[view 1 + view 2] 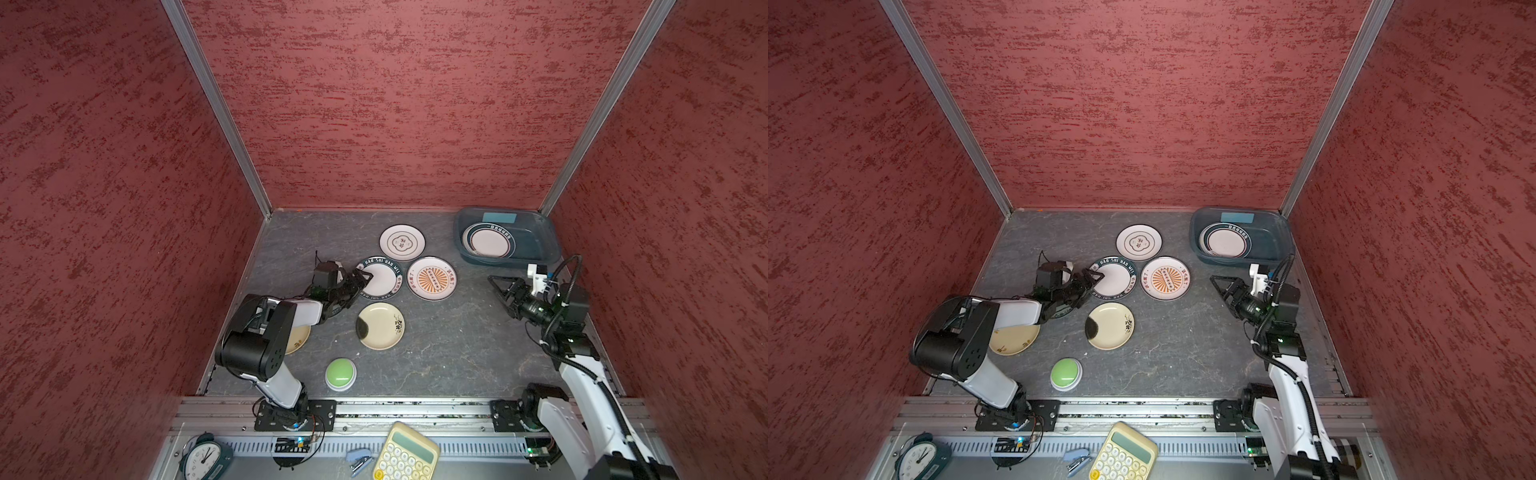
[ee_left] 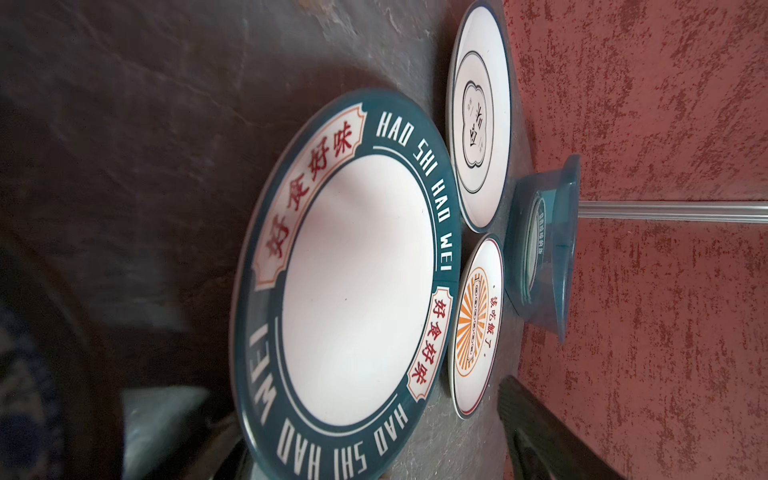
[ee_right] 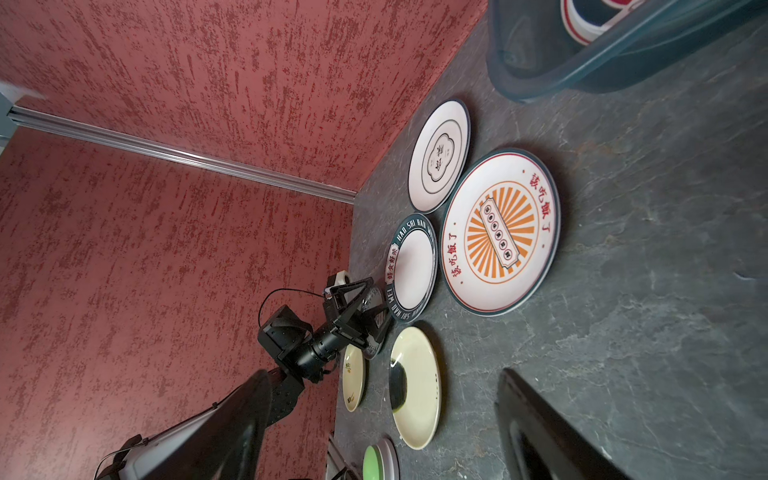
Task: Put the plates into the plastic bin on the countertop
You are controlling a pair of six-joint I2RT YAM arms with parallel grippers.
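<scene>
The plastic bin (image 1: 536,245) is set in the far right corner of the worktop (image 1: 449,353). A stack of green-rimmed plates (image 1: 490,242) is held in it. A light-blue label (image 1: 499,217) is seen on its far wall; its writing cannot be read. "HAO SHI HAO WEI" is read on the lettered plate (image 2: 357,291), which is laid flat mid-worktop with red characters in cream panels. The left claw (image 1: 362,277) is spread wide at this plate's rim, nothing gripped. The right claw (image 1: 496,286) is released and empty, near the bin. The worktop is dark grey and pale-veined, enclosed by red textured walls (image 1: 395,104).
</scene>
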